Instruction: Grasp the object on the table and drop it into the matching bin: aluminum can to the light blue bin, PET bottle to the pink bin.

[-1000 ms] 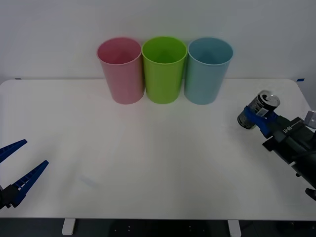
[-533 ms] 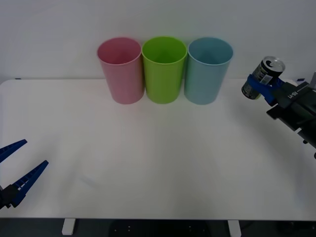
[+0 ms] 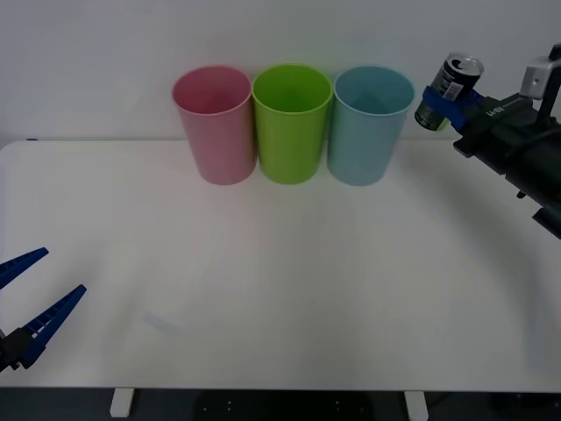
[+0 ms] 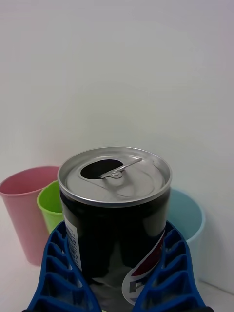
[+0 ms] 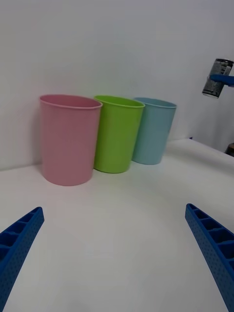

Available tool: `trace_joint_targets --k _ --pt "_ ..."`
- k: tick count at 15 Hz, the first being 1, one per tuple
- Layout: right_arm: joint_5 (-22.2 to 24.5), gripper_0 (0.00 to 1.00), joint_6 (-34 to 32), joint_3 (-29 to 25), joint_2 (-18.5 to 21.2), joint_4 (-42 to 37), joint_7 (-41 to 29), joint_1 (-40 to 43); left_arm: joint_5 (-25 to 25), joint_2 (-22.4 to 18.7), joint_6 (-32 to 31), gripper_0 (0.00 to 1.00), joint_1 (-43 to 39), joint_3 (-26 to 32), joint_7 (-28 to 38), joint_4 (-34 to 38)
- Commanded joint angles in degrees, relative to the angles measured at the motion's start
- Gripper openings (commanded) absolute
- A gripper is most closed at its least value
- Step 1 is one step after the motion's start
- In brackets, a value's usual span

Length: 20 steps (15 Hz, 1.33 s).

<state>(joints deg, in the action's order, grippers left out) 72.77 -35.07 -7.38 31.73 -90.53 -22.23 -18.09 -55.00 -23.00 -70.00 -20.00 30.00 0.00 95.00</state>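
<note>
The right pincer [image 3: 445, 95], clamped on the aluminum can [image 3: 448, 81], holds it aloft just beside the light blue bin [image 3: 370, 123], seemingly mid-carry; next, centre over the rim and release

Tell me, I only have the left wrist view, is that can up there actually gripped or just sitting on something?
Observer: Gripped. In the right wrist view the right gripper has its blue fingers closed on both sides of the aluminum can.
Operator: Is the can sealed?
Observer: No, its silver lid shows an open mouth with the pull tab beside it.
Operator: Is it over the light blue bin yet?
Observer: Not yet. In the front view the can sits to the right of the light blue bin, near rim height.
Operator: And my own arm?
Observer: The left gripper is open, raised above the table's near left edge.
</note>
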Motion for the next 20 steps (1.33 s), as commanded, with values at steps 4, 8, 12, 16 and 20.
trace_joint_targets --k 4,8,12,16,20 --pt "6.68 0.00 -0.09 0.52 -4.13 12.31 -0.27 -11.88 0.00 0.00 0.00 1.00 0.00 0.00 0.00 0.00" --pt "10.46 0.00 0.26 0.52 -7.03 21.63 -0.18 -19.52 0.00 0.00 0.00 1.00 0.00 0.00 0.00 0.00" --pt "12.83 0.00 3.60 0.52 -10.11 28.75 0.43 -25.06 0.00 0.00 0.00 1.00 0.00 0.00 0.00 0.00" --pt "14.32 0.00 9.93 0.52 -13.10 34.63 1.31 -29.72 0.00 0.00 0.00 1.00 0.00 0.00 0.00 0.00" --pt "15.64 0.00 13.71 0.61 -14.59 34.63 1.57 -29.72 0.00 0.00 0.00 1.00 0.00 0.00 0.00 0.00"
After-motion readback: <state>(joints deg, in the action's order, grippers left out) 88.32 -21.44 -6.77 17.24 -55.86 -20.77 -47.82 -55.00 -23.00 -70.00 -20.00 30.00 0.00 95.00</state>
